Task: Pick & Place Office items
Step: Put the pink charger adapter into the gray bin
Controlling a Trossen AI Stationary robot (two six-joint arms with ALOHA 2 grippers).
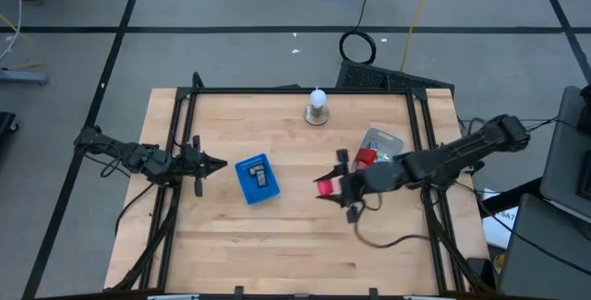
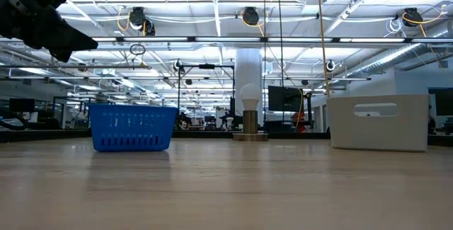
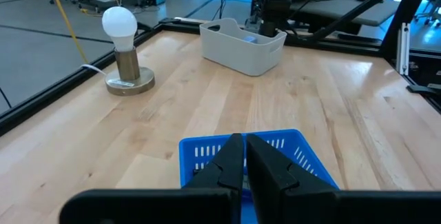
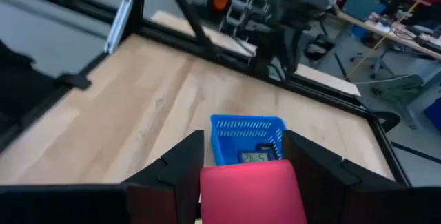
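Observation:
My right gripper (image 1: 320,186) hovers over the table's middle, right of the blue basket (image 1: 257,178), and is shut on a red block (image 1: 326,188). The basket stands on the table and holds a dark rectangular piece (image 1: 259,176), which also shows in the right wrist view (image 4: 256,156). My left gripper (image 1: 217,162) is shut and empty just left of the basket; in its wrist view its fingers (image 3: 244,162) point over the basket's near wall (image 3: 207,151). The grey container (image 1: 380,141) at the right holds a red piece (image 1: 366,157). My right gripper pinches the red block (image 4: 251,189) between its two fingers (image 4: 182,165), one on each of two opposite sides. The fingers reach about level from the table's right side toward the basket. The block is lifted clear of the table, its broad face up.
A light bulb on a round metal base (image 1: 317,108) stands at the far middle of the table. Black frame rails (image 1: 185,106) run along the table's edges. Bare wood lies in front of the basket (image 1: 277,254). The low view shows the basket (image 2: 132,126) and the container (image 2: 379,122).

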